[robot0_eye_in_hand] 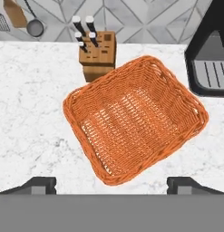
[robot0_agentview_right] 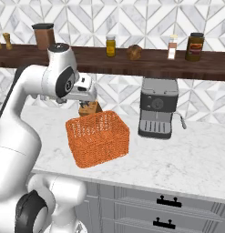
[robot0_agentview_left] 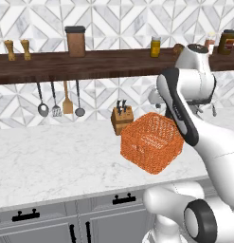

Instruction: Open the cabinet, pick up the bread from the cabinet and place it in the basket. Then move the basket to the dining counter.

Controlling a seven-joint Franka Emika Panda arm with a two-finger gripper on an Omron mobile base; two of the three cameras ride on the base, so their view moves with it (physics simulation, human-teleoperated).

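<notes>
Claw (robot0_eye_in_hand: 111,186) held above the empty orange basket (robot0_eye_in_hand: 133,120)

The claw is spread wide, grasping nothing; the basket sits on the marble surface (robot0_agentview_left: 52,156) beside the knife block (robot0_eye_in_hand: 97,54) and coffee machine (robot0_agentview_right: 158,107). No bread is seen inside — the fetching step is judged outstanding, so a cabinet must be opened next. Behind, a dark shelf (robot0_agentview_left: 66,66) of jars and a patterned tile wall are seen.

1 basket (robot0_eye_in_hand: 136,122), 1 knife block (robot0_eye_in_hand: 97,56), 1 coffee machine (robot0_agentview_right: 158,113)
</notes>
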